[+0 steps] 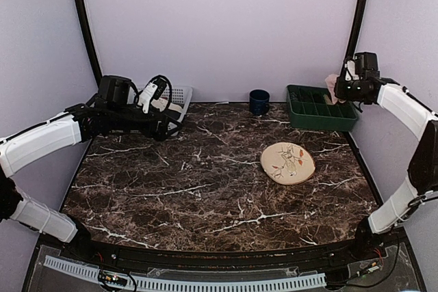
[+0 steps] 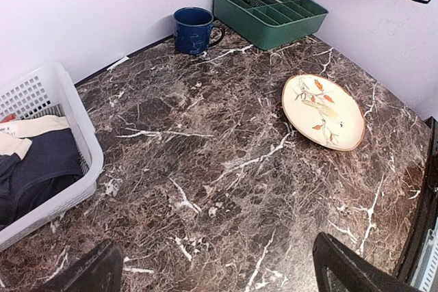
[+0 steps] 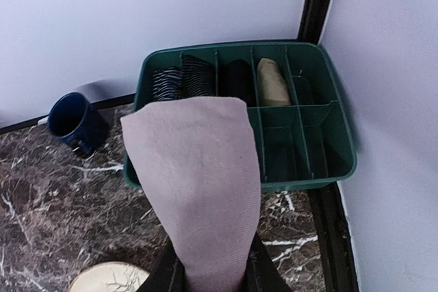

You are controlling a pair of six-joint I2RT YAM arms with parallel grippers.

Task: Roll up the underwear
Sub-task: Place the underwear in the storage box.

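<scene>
One dark marbled tabletop (image 1: 205, 189) is seen from overhead, with directions read from its centre and 12 o'clock at the far wall. The left arm (image 1: 41, 138) is stretched toward 10 o'clock and the right arm (image 1: 404, 107) is raised toward 2 o'clock.

A white lattice basket (image 2: 75, 121) is set in the 11 o'clock corner; a dark navy garment (image 2: 34, 169) and a beige cloth (image 2: 34, 126) are lying inside it. A green divided tray (image 3: 308, 162) is placed at 1 o'clock against the wall. In its far compartments a striped roll (image 3: 179, 81), a black roll (image 3: 236, 80) and a tan roll (image 3: 272, 80) are held, while the near right compartments are seen bare.

A round cream plate (image 1: 287, 162) with a leaf pattern is laid flat at 3 o'clock, well apart from the tray. The underwear (image 3: 195, 182), a dusty-pink bundle of fabric, is held in the air close to the tray, clear of the tabletop. A dark blue mug (image 1: 259, 102) is stood upright at 12 o'clock, just beside the tray.

The right claw (image 3: 212, 275) is clenched on the underwear. The left claw (image 2: 217, 241) is released, its fingers spread wide above bare tabletop.
</scene>
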